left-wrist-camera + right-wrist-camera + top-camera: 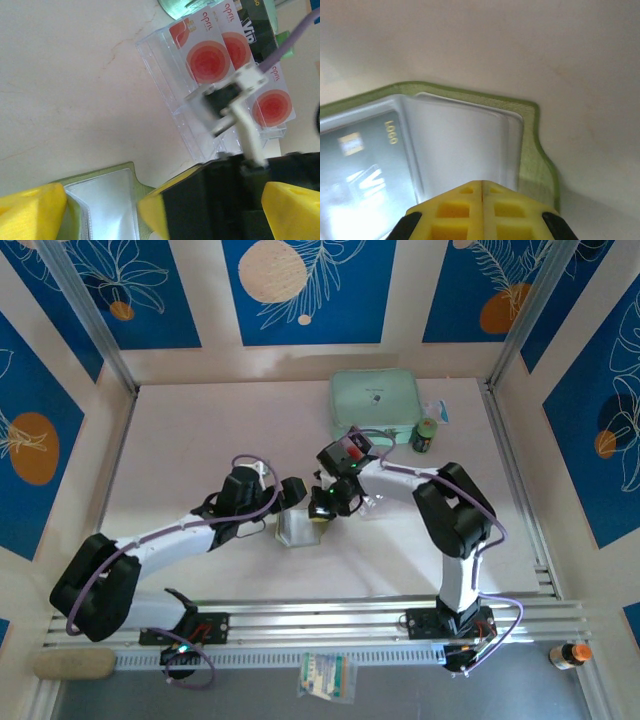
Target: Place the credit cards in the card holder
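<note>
— Nearest us, mid-table, the card holder lies open.
— And the left gripper?
— Spread as wide as it goes, gripping nothing, its yellow fingers either side of the holder.
— The right gripper?
— Pinched tight, tips together, right over the holder's clear sleeve. One dark card already sits in a pocket.
— The other credit cards?
— Just beyond, in a clear tray: pale faces with red discs, one black. The mint-green case lies farthest back.

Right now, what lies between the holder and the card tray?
A bare strip of table separates holder and tray, seen from the left wrist.
</note>
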Motion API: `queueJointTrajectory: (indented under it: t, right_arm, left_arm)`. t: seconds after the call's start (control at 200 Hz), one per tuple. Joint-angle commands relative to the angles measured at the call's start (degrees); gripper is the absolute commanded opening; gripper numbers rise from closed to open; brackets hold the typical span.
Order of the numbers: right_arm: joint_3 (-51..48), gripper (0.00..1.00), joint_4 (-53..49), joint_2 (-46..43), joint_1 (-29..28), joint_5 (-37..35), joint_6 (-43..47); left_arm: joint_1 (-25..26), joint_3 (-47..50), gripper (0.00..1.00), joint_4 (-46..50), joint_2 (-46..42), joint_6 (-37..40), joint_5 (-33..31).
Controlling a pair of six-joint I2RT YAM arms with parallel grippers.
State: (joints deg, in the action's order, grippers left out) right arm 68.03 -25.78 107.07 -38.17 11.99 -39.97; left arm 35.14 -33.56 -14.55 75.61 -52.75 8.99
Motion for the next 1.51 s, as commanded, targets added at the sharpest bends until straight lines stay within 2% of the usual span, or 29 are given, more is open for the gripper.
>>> queueJointTrajectory:
  t: [0.0,0.08,0.21,0.295,0.52,0.84,1.26,1.5]
  right_arm:
    - [-1.0,0.00,-3.3,-5.2,1.3,-2.9,1.0]
    - [-2.6,0.00,-4.2,-6.7,1.5,-5.2,1.2]
    - [-4.8,0.15,-4.6,-7.1,1.6,-6.7,1.4]
    - [-5.6,0.19,-3.8,-6.2,1.5,-6.3,1.4]
    - [-5.6,0.19,-2.5,-3.9,1.0,-5.5,1.0]
    - [-7.0,0.19,-1.8,-5.6,1.6,-5.2,0.5]
    - [-12.9,0.18,-3.3,-15.2,6.4,-5.2,-0.1]
    - [-15.6,0.18,-4.7,-20.8,8.1,-4.7,-1.2]
  left_arm:
    - [0.9,-0.4,1.00,-0.6,0.1,-1.1,0.4]
    - [1.2,-0.4,1.00,-0.9,0.6,-1.2,0.4]
    - [1.7,-0.5,1.00,-1.5,1.0,-1.4,0.2]
    - [1.9,-0.8,1.00,-1.5,1.2,-1.4,0.1]
    - [2.4,-1.6,1.00,-1.1,1.7,-1.3,0.0]
    - [5.1,-3.6,1.00,-2.0,3.6,-2.0,-0.5]
    - [11.5,-5.4,1.00,-4.1,10.1,-2.9,-3.4]
    - [13.8,-3.2,1.00,-2.3,13.9,-2.4,-8.1]
